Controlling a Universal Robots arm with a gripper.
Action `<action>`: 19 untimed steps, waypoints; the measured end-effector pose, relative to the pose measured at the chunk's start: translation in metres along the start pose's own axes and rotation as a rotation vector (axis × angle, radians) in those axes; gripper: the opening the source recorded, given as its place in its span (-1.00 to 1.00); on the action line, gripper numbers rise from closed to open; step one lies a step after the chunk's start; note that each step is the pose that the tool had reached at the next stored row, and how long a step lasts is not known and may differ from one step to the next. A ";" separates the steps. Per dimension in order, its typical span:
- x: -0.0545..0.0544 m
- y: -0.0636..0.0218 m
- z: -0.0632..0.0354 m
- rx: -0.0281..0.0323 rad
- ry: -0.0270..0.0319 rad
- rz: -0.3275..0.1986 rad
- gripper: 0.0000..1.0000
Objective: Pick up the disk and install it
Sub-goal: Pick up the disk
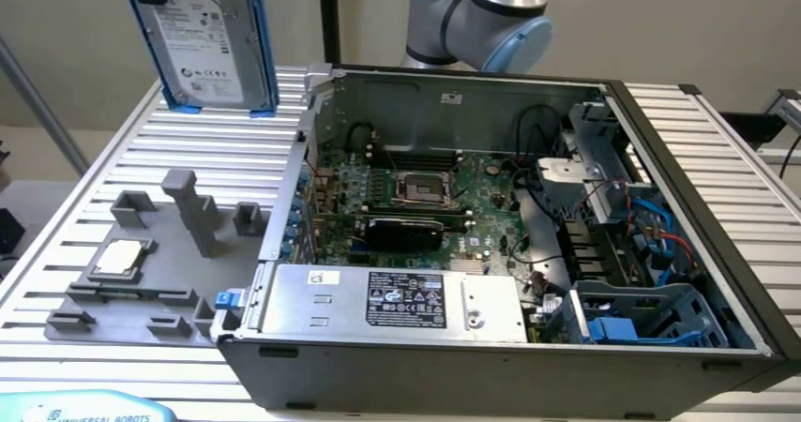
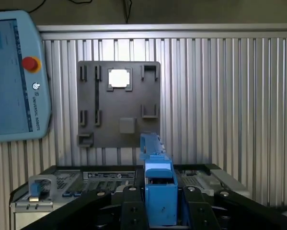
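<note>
The disk (image 1: 201,39), a silver-grey drive with a white label in a bright blue frame, hangs upright above the ribbed table, at the exterior view's upper left, beside the open computer case (image 1: 501,197). In the wrist view its blue frame edge (image 2: 158,184) sits between my black fingers (image 2: 132,207), so my gripper (image 2: 160,203) is shut on it. The arm's blue-capped joint (image 1: 482,19) shows behind the case.
A grey fixture plate (image 1: 150,253) with a small silver chip (image 1: 122,256) lies on the ribbed table (image 1: 188,150), at the exterior view's left. Inside the case are the motherboard (image 1: 419,192), a power supply (image 1: 388,300) and a blue drive bay (image 1: 644,319). A teach pendant (image 2: 14,76) rests nearby.
</note>
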State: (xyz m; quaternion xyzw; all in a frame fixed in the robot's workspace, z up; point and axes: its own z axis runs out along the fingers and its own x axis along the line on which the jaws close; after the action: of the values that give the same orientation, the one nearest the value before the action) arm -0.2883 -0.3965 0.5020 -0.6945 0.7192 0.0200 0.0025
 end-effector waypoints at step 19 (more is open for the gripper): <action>0.028 -0.0872 -0.0041 -0.0002 -0.0009 0.000 -0.35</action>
State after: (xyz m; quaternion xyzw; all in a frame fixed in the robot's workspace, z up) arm -0.2021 -0.4274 0.5030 -0.6945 0.7192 0.0204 0.0027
